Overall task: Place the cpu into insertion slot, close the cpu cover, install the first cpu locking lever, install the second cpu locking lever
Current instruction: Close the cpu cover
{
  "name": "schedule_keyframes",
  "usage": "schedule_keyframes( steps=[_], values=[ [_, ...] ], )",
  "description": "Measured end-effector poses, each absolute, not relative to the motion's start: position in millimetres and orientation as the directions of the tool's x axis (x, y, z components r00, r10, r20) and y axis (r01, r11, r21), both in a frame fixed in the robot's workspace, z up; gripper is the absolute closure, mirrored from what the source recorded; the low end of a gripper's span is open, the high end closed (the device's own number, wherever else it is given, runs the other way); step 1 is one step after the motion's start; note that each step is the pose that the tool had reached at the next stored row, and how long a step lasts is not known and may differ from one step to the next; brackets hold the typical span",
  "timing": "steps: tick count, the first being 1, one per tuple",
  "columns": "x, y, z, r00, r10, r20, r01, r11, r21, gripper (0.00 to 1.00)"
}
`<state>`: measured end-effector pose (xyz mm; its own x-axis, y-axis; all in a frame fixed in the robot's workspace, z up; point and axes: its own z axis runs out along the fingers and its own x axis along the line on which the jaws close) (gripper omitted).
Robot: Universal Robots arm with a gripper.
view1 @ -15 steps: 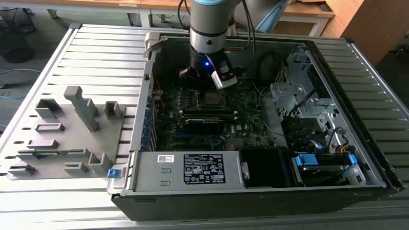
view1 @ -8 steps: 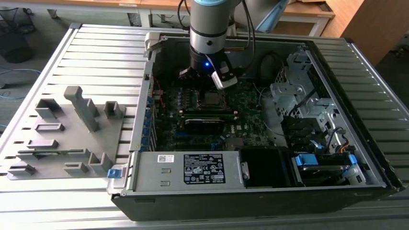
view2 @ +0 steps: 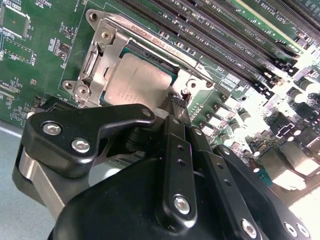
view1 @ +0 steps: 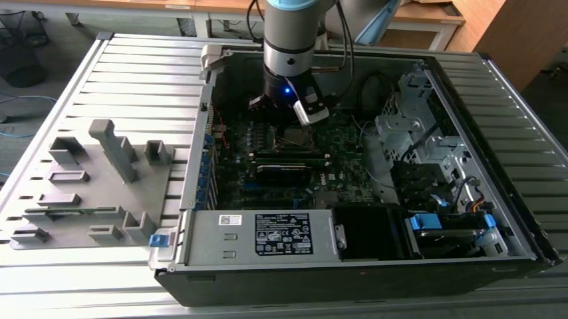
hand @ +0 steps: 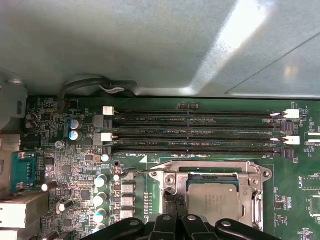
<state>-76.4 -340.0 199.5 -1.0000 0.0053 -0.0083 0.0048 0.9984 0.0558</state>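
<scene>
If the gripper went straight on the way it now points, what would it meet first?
Probably the cpu cover, at its rim beside the cpu: the gripper points there in the second wrist view. The gap between them is unclear.

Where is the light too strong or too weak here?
Second wrist view: glare washes out part of the dark green motherboard; first wrist view: a bright streak crosses the grey metal case wall; exterior view: the black computer case is shadowed inside.

Dim case, hot spots on the board
In the exterior view the computer case is shadowed inside, a blue light glowing on the arm; in the second wrist view the motherboard burns white at one edge, the cpu dully sheened
</scene>
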Motion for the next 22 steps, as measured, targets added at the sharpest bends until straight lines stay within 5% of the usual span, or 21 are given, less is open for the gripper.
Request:
schedule_keyframes(
  steps=[22],
  values=[
    [-76,-340,225,-1.000,0.005,-0.009,0.005,0.998,0.056,0.89]
  ],
)
